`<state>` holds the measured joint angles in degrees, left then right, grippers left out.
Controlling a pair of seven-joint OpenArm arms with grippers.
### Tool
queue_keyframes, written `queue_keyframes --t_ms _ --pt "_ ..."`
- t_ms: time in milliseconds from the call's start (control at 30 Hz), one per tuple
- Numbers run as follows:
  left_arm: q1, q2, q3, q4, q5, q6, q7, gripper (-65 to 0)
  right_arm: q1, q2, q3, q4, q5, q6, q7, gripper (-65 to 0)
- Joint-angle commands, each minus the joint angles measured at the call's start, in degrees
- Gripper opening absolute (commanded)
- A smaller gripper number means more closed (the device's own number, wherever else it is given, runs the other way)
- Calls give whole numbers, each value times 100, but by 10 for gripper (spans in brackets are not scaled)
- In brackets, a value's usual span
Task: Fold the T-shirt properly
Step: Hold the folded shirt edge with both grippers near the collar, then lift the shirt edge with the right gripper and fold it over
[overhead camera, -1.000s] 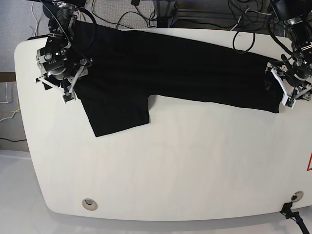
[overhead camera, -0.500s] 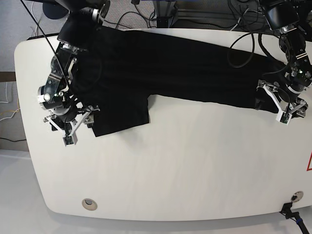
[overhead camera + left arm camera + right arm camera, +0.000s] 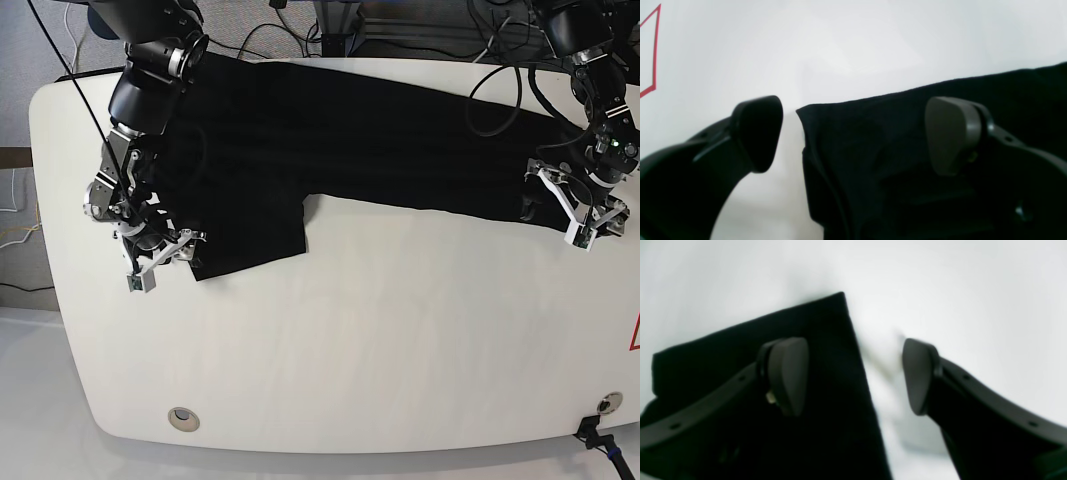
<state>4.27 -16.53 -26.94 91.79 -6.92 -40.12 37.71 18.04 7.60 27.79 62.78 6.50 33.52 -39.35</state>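
Two sets of jaws, both spread wide, neither pinching anything. Left gripper [image 3: 853, 133]: in the left wrist view one pad hangs over bare white, the other over black cloth, w/ a corner of the T-shirt [image 3: 400, 150] between them. Cloth not clamped. Right gripper [image 3: 853, 373]: same pattern in the right wrist view, one pad over the black sleeve, the other over bare white, sleeve edge running between them; that view is blurred.

In the base view the left gripper [image 3: 580, 212] sits at the shirt's hem end, near the right edge of the surface [image 3: 350, 350]. The right gripper [image 3: 160, 255] sits at the lower corner of the sleeve, near the left edge of the surface. Whether either touches the cloth, can't tell.

The T-shirt lies flat along the far edge of the white surface, spanning almost left edge to right edge. Body forms a long black band; one short sleeve juts toward the near edge at the left end. Only plain black shows.

Near half of the surface is white. A round metal grommet [image 3: 183, 418] sits by the near-left corner, another [image 3: 606, 404] by the near-right corner. Red line marking [image 3: 634, 335] at the right edge. Cables [image 3: 300, 25] trail on the floor beyond the far edge.
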Motion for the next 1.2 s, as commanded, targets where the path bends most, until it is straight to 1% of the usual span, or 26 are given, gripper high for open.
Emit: queue_keyframes --t_ms 0,133,200,233,267,300,333,433,467,500,533,567,600,667,700,800,967,1067,1167 --pt "-80 -74 -27 100 -60 12 -110 0 -138 -61 -260 56 268 28 -51 -220" --pt "-89 -65 -18 65 -60 12 -110 0 -472 -131 -700 478 567 2 -69 -221" --pt "-98 -65 -18 65 -51 12 -110 0 -587 -175 -814 610 664 -15 -78 -223" --pt "-98 -65 -18 65 -51 12 -110 0 -595 -175 -814 627 673 -15 -78 -236" --pt "-98 -65 17 65 -51 12 -110 0 -595 -175 -814 627 673 -15 -78 -267" --pt "-98 -65 78 65 -51 12 -110 0 -595 -175 -814 627 673 -15 -78 -314" --pt "-98 -65 105 65 -51 12 -110 0 -587 -175 -814 627 673 2 -78 -378" --pt "-98 -65 122 65 -51 12 -110 0 -569 -149 -814 645 805 20 -95 -611" --pt "-98 -65 122 65 -51 12 -110 0 -569 -131 -814 689 901 28 -183 -650" --pt "-98 -65 122 56 -51 12 -110 0 -569 -52 -814 873 1077 64 -429 -650" --pt "-98 -65 122 48 -51 12 -110 0 -569 36 -832 1137 1271 204 -781 -650" --pt "-98 -65 122 48 -51 12 -110 0 -595 71 -893 1489 1570 424 -1194 -650" --pt "-98 -65 122 48 -51 12 -110 0 -631 89 -999 1858 1789 521 -1511 -650" --pt "-98 -56 122 48 -51 12 -110 0 -886 98 -1078 2684 2132 521 -2056 -650" --pt "-98 -56 122 48 -51 12 -110 0 -1000 98 -1096 2983 2264 512 -2205 -650" --pt "-98 -56 131 48 -42 12 -110 0 -1264 71 -1104 3651 2879 530 -2944 -650" --pt "-106 -48 131 48 -42 12 -110 0 -2011 115 -1104 4469 4189 530 -3427 -650" --pt "-106 -48 281 39 -42 12 -110 0 -2442 282 -1104 4847 5033 530 -3691 -650" --pt "-106 -56 430 39 -42 12 -110 0 -2864 616 -1148 4908 5974 530 -3753 -650"
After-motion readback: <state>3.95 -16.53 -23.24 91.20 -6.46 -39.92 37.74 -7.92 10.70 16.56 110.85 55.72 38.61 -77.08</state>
